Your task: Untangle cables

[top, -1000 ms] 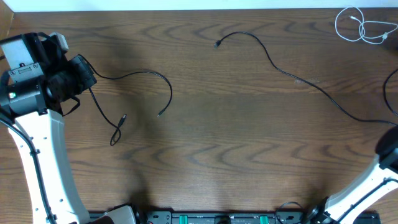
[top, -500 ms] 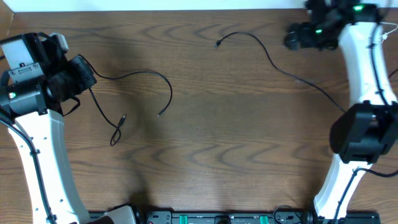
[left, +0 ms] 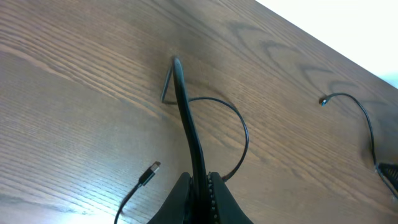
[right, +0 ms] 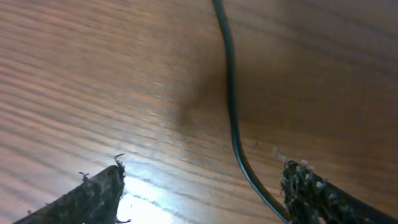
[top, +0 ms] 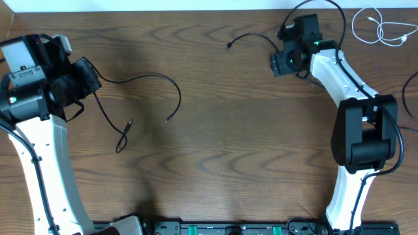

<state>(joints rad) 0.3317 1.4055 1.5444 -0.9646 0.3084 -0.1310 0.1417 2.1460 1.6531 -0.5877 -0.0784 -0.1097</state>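
The cables lie in three separate places on the table. The left cable curls over the left side with both plug ends loose on the wood; the right cable starts at a plug near the top middle and arcs rightward, its farther run hidden under the arm; the white cable sits in loose loops in the top right corner, well apart from both.

In the overhead view no cable crosses another, so the separating looks largely done; the left cable loops on itself near one plug, and the white one is bunched with no gripper near it, so straightening probably remains.

The left gripper is clamped on the left cable partway along. The right gripper hovers low over the right cable, jaws apart, the cord running between the fingers and not yet pinched; closing on it seems the step in hand.
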